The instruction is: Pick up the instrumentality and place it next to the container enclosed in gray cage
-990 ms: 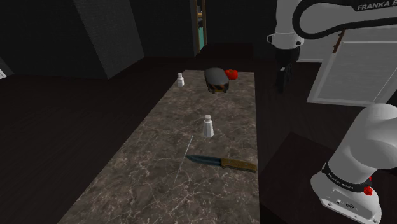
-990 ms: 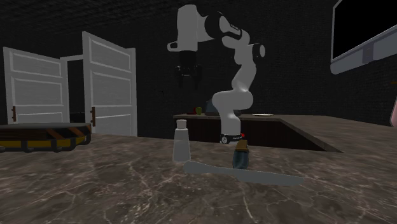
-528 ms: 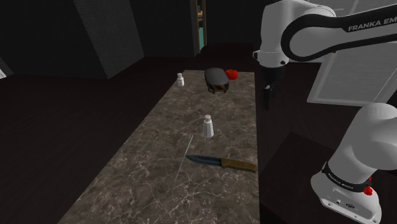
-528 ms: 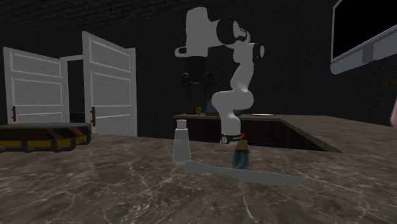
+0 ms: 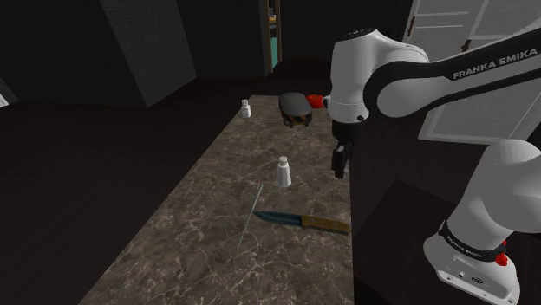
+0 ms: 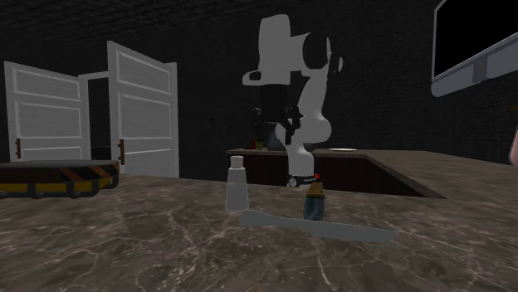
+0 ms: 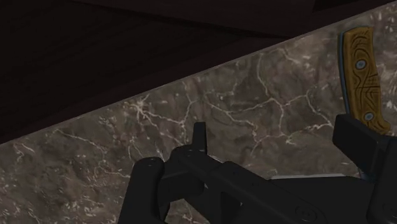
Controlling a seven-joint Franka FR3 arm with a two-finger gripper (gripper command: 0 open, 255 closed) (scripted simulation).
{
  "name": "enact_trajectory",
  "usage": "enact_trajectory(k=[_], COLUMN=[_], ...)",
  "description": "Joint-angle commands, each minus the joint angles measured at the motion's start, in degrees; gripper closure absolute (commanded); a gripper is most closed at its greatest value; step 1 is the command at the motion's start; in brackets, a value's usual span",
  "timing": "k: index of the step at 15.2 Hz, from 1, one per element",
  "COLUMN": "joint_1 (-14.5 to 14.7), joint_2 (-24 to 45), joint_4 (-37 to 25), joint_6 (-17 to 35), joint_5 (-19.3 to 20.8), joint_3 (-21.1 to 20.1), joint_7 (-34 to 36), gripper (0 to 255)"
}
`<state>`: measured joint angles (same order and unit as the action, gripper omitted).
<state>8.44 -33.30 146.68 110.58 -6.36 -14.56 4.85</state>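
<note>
Countertop (image 5: 208, 225): dark marble with pale veins, carrying every object listed here.
Knife (image 5: 303, 221): lay flat near the countertop's near end, its dark blade toward the shoulder view's left and its brown handle toward the right edge. In the wrist view the carved handle (image 7: 362, 79) showed two pale rivets.
Gripper (image 5: 339, 171): hung pointing down over the countertop's right edge in the shoulder view, beyond the knife and clear of the surface.
Fingers (image 7: 199, 137): stood apart, with bare marble between them and nothing held. The knife handle lay just past one finger.
Caged container (image 5: 295, 107): a dark vessel in a gray cage stood at the far end, well apart from the knife, with a red object (image 5: 317, 100) beside it.
White bottle (image 5: 282, 172): stood upright between knife and cage.
Small white bottle (image 5: 246, 108): stood near the cage.
</note>
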Motion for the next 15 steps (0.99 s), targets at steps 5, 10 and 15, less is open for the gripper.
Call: enact_trajectory(k=[5, 10, 15], joint_1=[2.72, 3.98, 4.1], joint_2=[8.15, 16.43, 20.84], joint_4=[-1.28, -4.31, -4.47], joint_6=[8.88, 15.77, 20.41], joint_5=[-2.95, -2.89, -1.75], joint_3=[-6.13, -11.18, -13.13], joint_7=[5.69, 10.94, 13.28], gripper=[0, 0, 0])
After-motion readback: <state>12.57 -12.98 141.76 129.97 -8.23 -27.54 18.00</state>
